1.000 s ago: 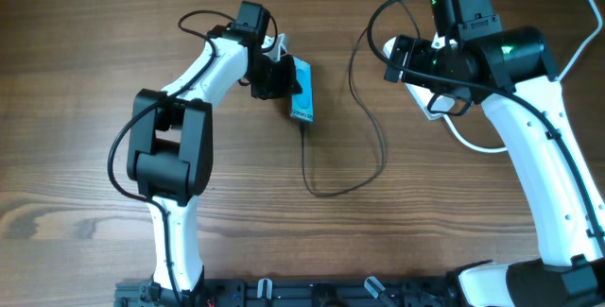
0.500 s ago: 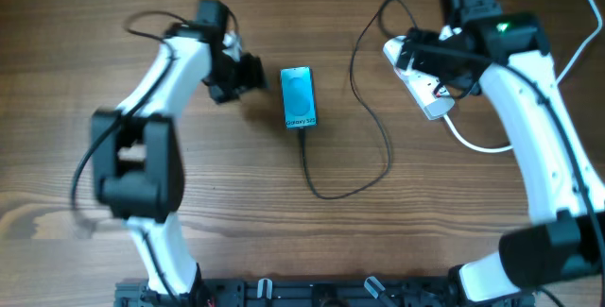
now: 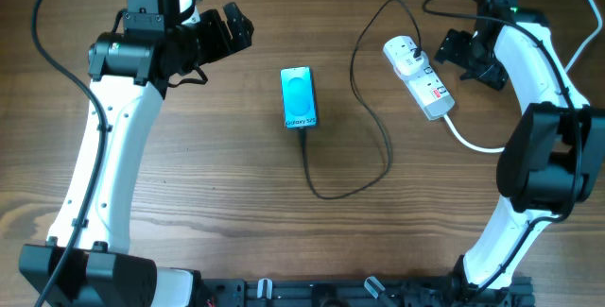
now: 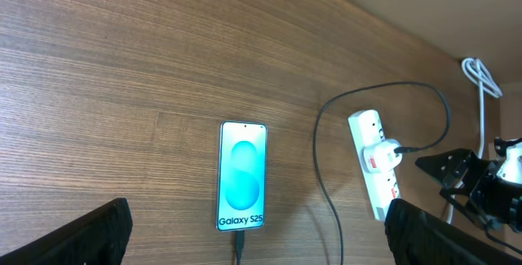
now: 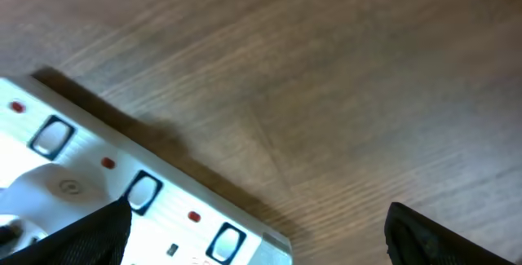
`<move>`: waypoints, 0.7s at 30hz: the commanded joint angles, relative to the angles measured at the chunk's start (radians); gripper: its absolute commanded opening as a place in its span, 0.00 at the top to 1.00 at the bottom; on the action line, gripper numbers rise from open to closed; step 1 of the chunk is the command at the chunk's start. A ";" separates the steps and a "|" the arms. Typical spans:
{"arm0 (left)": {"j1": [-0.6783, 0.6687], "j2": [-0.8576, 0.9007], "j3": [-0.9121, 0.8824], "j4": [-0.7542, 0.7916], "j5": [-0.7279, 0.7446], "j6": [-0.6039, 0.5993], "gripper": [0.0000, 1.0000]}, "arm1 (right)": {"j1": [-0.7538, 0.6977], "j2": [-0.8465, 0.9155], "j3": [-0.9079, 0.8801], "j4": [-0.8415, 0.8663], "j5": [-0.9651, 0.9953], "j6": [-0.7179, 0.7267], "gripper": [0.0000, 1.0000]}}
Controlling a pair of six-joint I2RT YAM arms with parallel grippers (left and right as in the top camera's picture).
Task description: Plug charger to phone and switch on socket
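Phone [image 3: 298, 97] lay flat and screen up, glowing cyan, in the middle of the wooden table [image 3: 236, 203], with the charger [image 3: 383, 146] meeting its lower edge. From there the thin black cable ran toward the near edge, curled round and climbed in a wide loop to a white plug [image 3: 417, 54] seated in the socket [image 3: 423, 82]. The socket sat slanted, well apart from the phone on its right, with a thick white cord [image 3: 473, 143] trailing from its near end. The left gripper [image 3: 234, 29] hung to the left of the phone, clear of it, its 2 fingers spread wide and empty. The right gripper [image 3: 466, 59] hovered just beside the socket, on the side away from the phone, its fingers likewise parted and holding nothing. Whether the switches [image 5: 143, 190] were on could not be told.
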 commanded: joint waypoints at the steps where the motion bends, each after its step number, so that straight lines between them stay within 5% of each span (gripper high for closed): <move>1: -0.002 0.006 -0.006 0.002 -0.013 -0.010 0.00 | -0.002 0.037 0.002 0.011 -0.054 -0.050 0.00; 21: -0.002 0.006 -0.006 0.002 -0.013 -0.010 0.00 | -0.017 0.093 0.002 0.044 -0.107 -0.109 0.00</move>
